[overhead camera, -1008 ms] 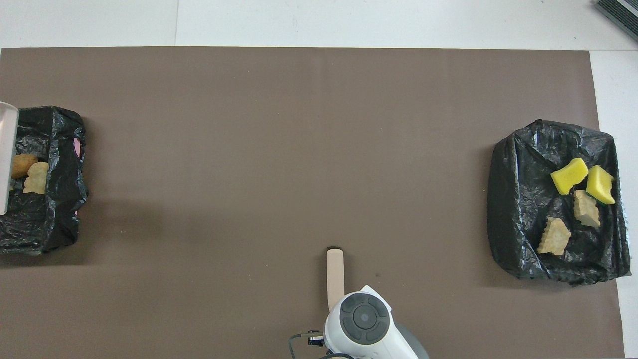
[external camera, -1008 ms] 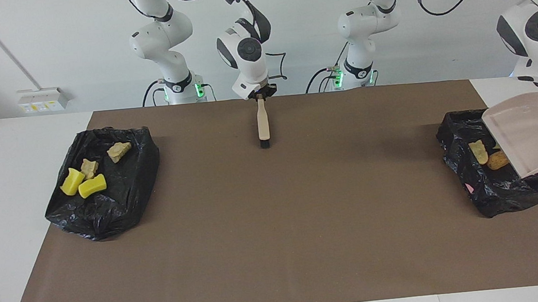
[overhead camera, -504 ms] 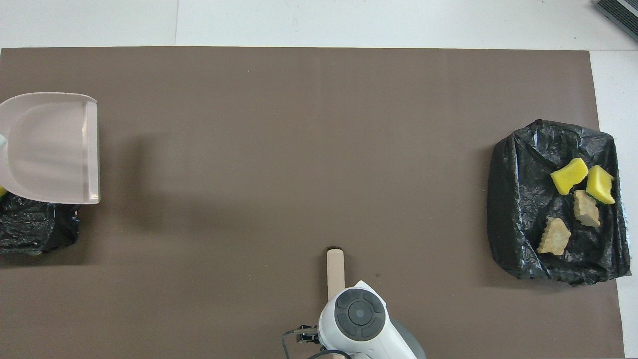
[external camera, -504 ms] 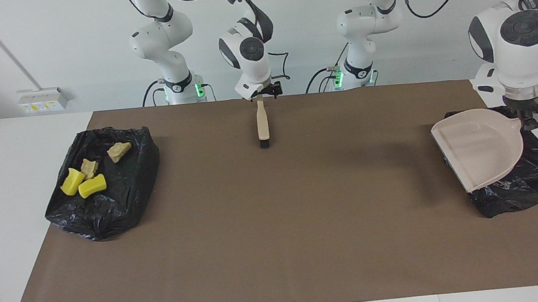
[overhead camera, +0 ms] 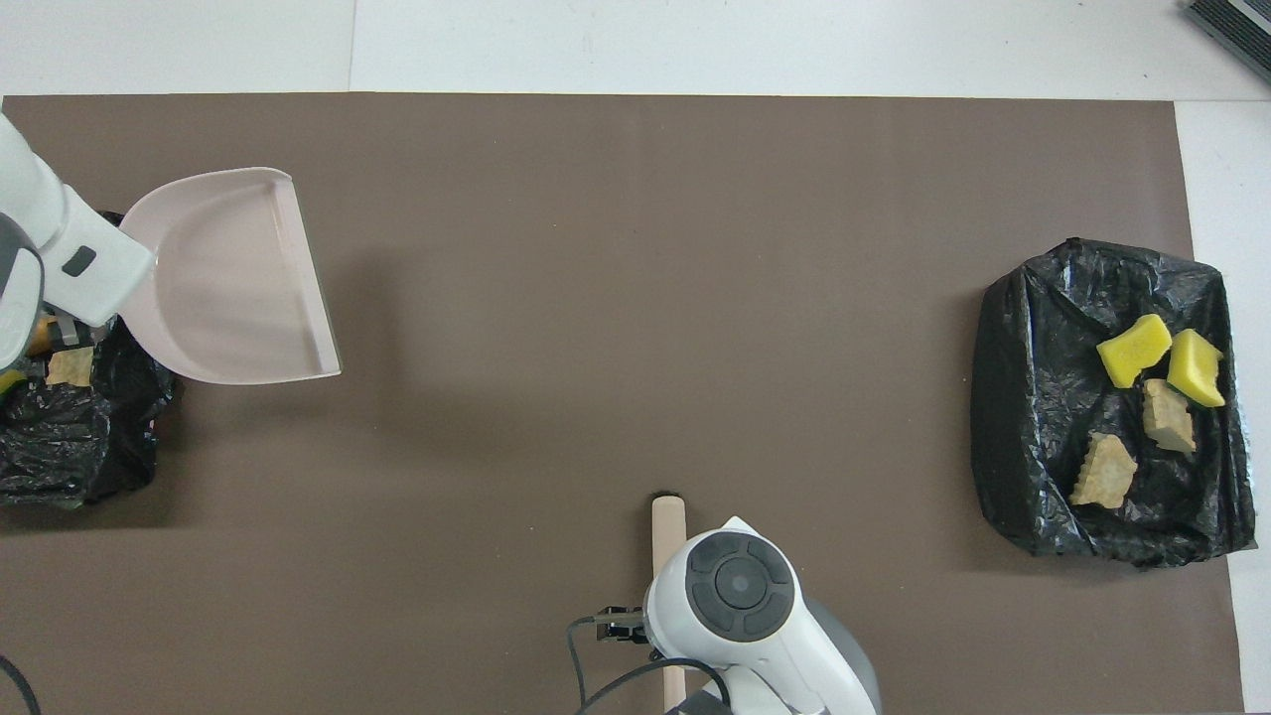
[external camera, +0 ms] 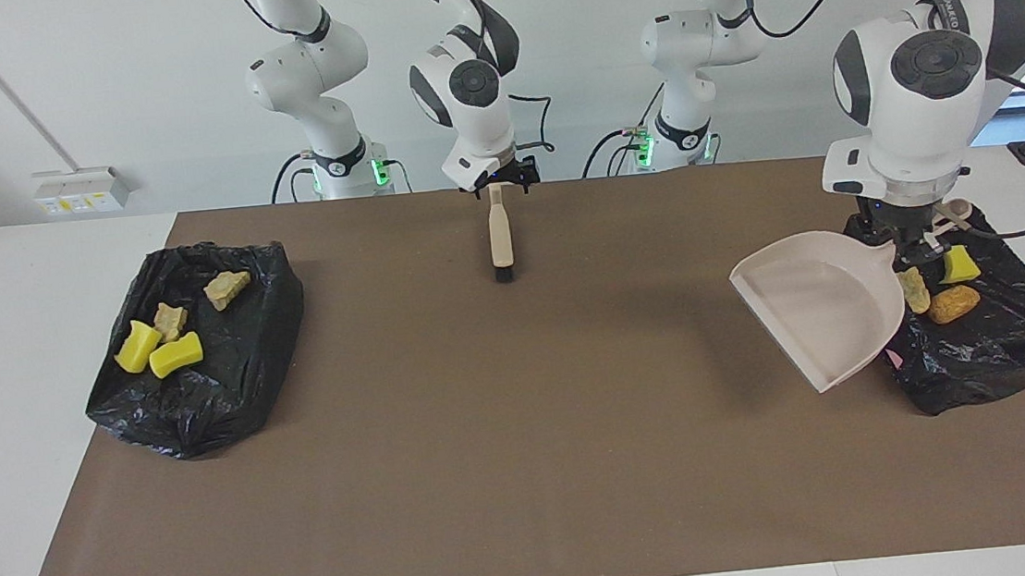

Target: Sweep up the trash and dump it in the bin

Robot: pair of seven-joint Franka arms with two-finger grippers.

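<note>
The beige dustpan (external camera: 820,307) hangs empty and roughly level over the mat beside the black-bagged bin (external camera: 990,339) at the left arm's end; it also shows in the overhead view (overhead camera: 233,278). My left gripper (external camera: 912,239) is shut on its handle. That bin holds a tan lump (external camera: 915,290), an orange-brown lump (external camera: 953,304) and a yellow sponge piece (external camera: 962,265). The other black-bagged bin (external camera: 206,389) holds two yellow sponge pieces (external camera: 176,354) and two tan lumps (external camera: 227,289). My right gripper (external camera: 496,183) is at the handle end of the brush (external camera: 501,243), which lies on the mat.
A brown mat (external camera: 525,435) covers most of the white table. The brush lies near the robots' edge, midway between the two bins. A wall socket (external camera: 77,190) sits past the right arm's end.
My left arm has swung the dustpan from tilted over its bin out toward the table's middle and levelled it, uncovering the trash in that bin. The brush has not moved.
</note>
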